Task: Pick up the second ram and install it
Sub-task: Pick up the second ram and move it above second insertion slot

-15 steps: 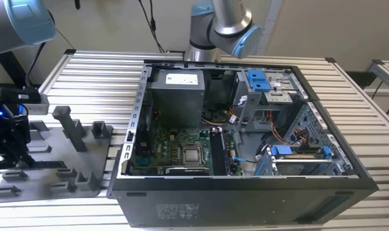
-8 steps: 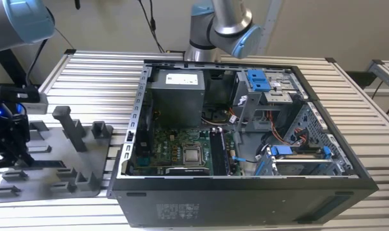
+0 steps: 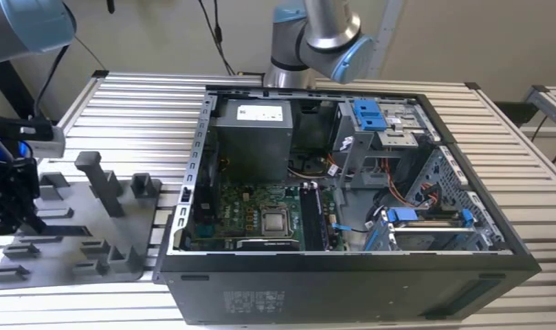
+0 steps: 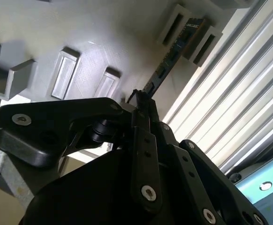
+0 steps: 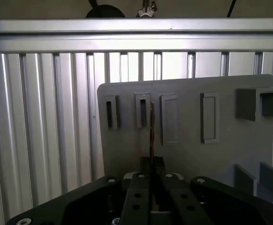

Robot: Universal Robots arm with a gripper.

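The second ram (image 5: 151, 125) is a thin dark strip seen edge-on, held above the grey holder plate (image 5: 188, 154). In the second wrist view the ram (image 4: 173, 52) shows its row of chips, and its far end lies between two raised grey blocks. My gripper (image 5: 151, 165) is shut on the near end of the strip, one black finger on each side. The second wrist view shows the same grip, with the gripper (image 4: 140, 101) closed where the strip ends. In the exterior view my wrist (image 3: 7, 199) hangs over the holder plate (image 3: 76, 237) at the exterior view's left.
An open computer case (image 3: 351, 275) lies to the exterior view's right of the holder plate, with a green board (image 3: 245, 213) and long black slots (image 3: 313, 218) inside. Several upright grey posts (image 3: 99, 179) stand on the plate. Everything rests on a ribbed metal table (image 3: 131, 103).
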